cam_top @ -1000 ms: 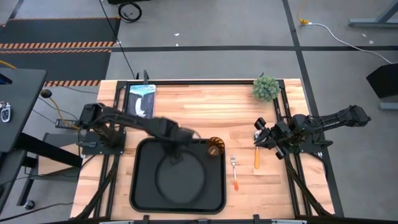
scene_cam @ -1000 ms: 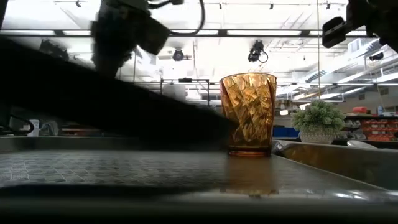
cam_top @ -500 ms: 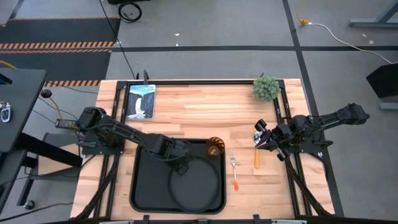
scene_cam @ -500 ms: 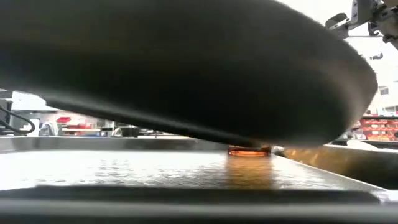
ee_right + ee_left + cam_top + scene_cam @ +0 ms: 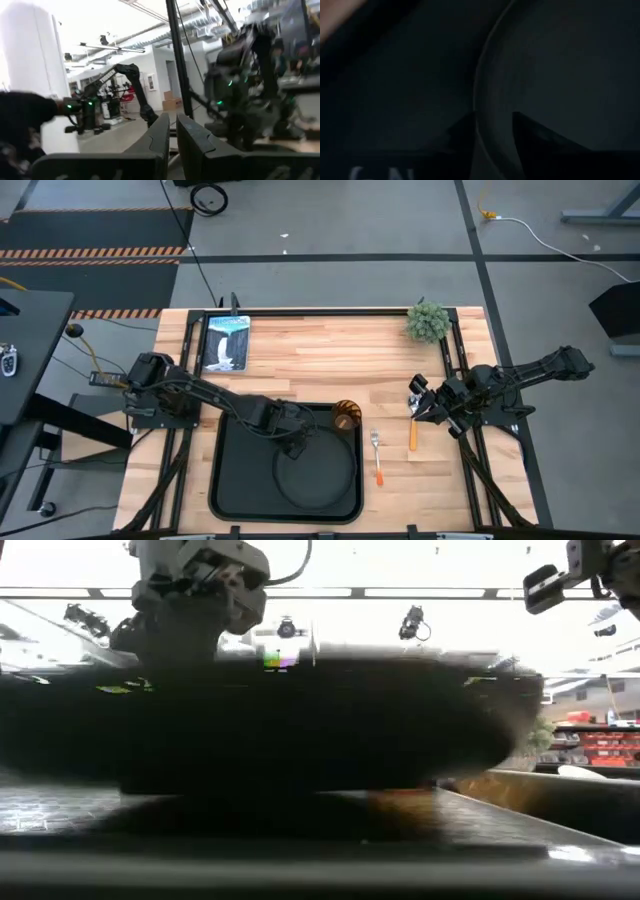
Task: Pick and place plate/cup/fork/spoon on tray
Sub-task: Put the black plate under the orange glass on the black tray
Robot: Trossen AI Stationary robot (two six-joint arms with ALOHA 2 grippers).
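The round black plate (image 5: pixel 320 475) lies level in the right half of the black tray (image 5: pixel 235 470). In the low view the plate (image 5: pixel 280 730) spans most of the picture's width. My left gripper (image 5: pixel 293 445) stands over the plate's far-left rim, open, one finger on each side of that rim (image 5: pixel 481 100). The amber cup (image 5: pixel 346 417) stands upright in the tray's far right corner. The fork (image 5: pixel 378 457) and the spoon (image 5: pixel 413 435) lie on the wood right of the tray. My right gripper (image 5: pixel 417 402) hovers near the spoon's far end, slightly open and holding nothing. My left gripper comes down on the plate's far-left rim (image 5: pixel 479 120) from above. One finger (image 5: pixel 530 137) is inside the plate and one finger (image 5: pixel 462 131) outside. A gap shows between the rim and the inner finger. Whether the outer finger touches the rim, I cannot tell.
A small green plant (image 5: pixel 428 322) stands at the table's far right corner. A picture book (image 5: pixel 226 342) lies at the far left. Bare wood lies between them, far of the tray.
My left gripper has moved toward the table's near edge and down with the plate. The plate hung tilted above the tray a second ago and now lies level on the tray floor. My right gripper has kept still.
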